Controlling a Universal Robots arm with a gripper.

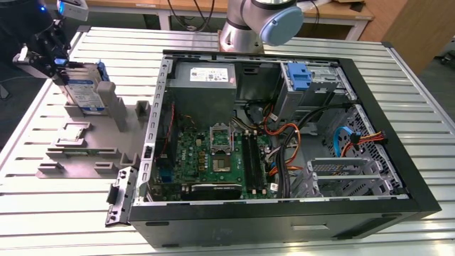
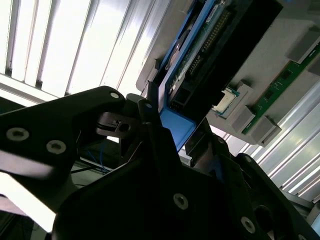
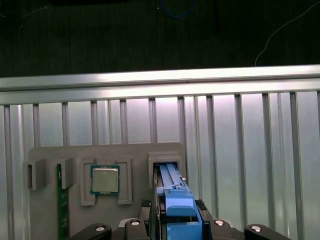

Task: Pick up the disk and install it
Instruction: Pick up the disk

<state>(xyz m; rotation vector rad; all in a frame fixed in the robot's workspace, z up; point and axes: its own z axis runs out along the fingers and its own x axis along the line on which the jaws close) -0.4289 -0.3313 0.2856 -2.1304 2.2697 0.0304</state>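
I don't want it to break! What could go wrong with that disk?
The gripper holds the disk by its top edge while it stands in the gray holder; a tilted pull might jam it in the slot. The computer case is full of loose cables that the disk could snag.

Far at the exterior view's left, gripper [image 1: 61,72] pointed downward, fingers [image 3: 201,206] tight on the disk [image 1: 84,88].
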